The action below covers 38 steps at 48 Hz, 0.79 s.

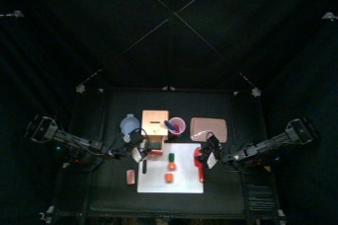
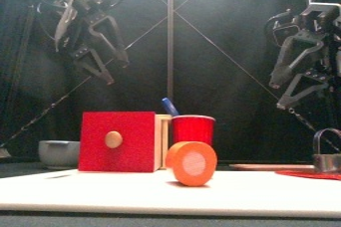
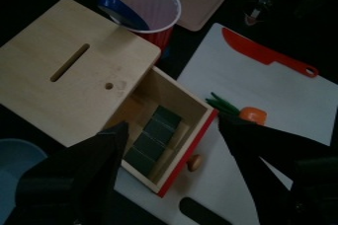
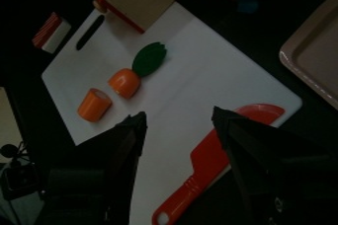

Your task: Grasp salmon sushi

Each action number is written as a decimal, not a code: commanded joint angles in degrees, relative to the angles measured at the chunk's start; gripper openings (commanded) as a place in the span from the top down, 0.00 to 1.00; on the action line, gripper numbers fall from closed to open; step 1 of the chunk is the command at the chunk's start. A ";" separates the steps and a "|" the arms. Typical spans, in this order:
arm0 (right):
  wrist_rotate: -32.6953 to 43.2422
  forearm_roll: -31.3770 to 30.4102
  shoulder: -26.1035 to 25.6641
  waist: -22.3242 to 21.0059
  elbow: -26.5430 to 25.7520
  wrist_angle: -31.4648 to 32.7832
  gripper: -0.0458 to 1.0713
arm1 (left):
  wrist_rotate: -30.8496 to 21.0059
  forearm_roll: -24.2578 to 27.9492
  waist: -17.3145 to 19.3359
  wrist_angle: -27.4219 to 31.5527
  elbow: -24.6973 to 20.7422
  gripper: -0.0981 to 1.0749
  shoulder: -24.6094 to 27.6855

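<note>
The salmon sushi (image 1: 130, 176) is a tiny pale pink-orange oblong on the black table, just off the left edge of the white mat (image 1: 183, 175). In the right wrist view it (image 4: 53, 32) lies just off the mat's edge at upper left, near the mat's black handle slot. I do not see it in the front or left wrist views. My left gripper (image 1: 132, 152) (image 3: 179, 175) is open and empty, raised above the wooden box (image 3: 86, 66). My right gripper (image 1: 215, 158) (image 4: 185, 160) is open and empty, raised over the mat's right side.
On the mat lie a red knife (image 1: 199, 160), a green piece (image 4: 148, 56) and two orange chunks (image 4: 123, 81). Behind the mat stand the box, a red cup (image 1: 176, 125), a pink tray (image 1: 208, 127) and a pale bowl (image 1: 129, 125).
</note>
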 commanded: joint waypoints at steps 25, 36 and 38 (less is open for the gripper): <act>-0.09 -1.41 -0.53 -0.88 -0.97 -0.79 0.16 | 0.35 -53.53 -3.96 19.51 -8.79 0.04 5.98; -0.09 -3.08 -0.62 -1.41 -0.88 -1.14 0.16 | -8.09 -59.68 -10.11 10.55 -6.33 0.04 11.78; -0.09 -3.52 -0.62 -1.41 -0.79 -1.58 0.16 | -10.63 -58.80 -11.25 9.58 -6.33 0.04 13.10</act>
